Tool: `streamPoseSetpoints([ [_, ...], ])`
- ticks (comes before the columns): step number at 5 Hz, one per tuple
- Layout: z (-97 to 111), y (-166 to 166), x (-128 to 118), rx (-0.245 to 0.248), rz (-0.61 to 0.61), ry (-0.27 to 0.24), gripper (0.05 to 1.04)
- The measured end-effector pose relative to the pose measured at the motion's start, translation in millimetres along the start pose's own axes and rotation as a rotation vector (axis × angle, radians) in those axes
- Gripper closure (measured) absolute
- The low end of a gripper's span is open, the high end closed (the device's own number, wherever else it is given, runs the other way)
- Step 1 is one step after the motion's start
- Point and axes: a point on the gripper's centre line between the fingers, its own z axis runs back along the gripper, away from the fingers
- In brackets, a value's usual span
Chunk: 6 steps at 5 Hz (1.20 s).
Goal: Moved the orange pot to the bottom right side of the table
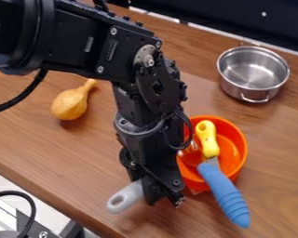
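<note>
Right of centre on the desk [77,162], the orange pot [239,142] sat with the end effector [164,199] at a grey handle [125,198]; whether it was clamped there, I could not tell. A loose grip could let the pot swivel, and the jutting blue handle [226,195] could tip out.

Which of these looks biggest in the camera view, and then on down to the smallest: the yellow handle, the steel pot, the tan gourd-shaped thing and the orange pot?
1. Orange pot, though the arm partly hides it
2. Steel pot
3. Tan gourd-shaped thing
4. Yellow handle
</note>
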Motion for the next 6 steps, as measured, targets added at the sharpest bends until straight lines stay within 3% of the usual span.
streamPoseSetpoints([
  [2,13.5,12.0,5.8,-0.016,0.041,-0.008,0.702],
  [3,21.6,19.2,13.4,-0.03,0.086,-0.031,0.421],
  [4,19.9,22.8,14.1,-0.013,0.106,-0.028,0.147],
  [5,20.0,25.8,13.4,-0.006,0.117,-0.027,0.081],
  [6,29.4,30.6,15.3,-0.022,0.157,-0.046,0.085],
])
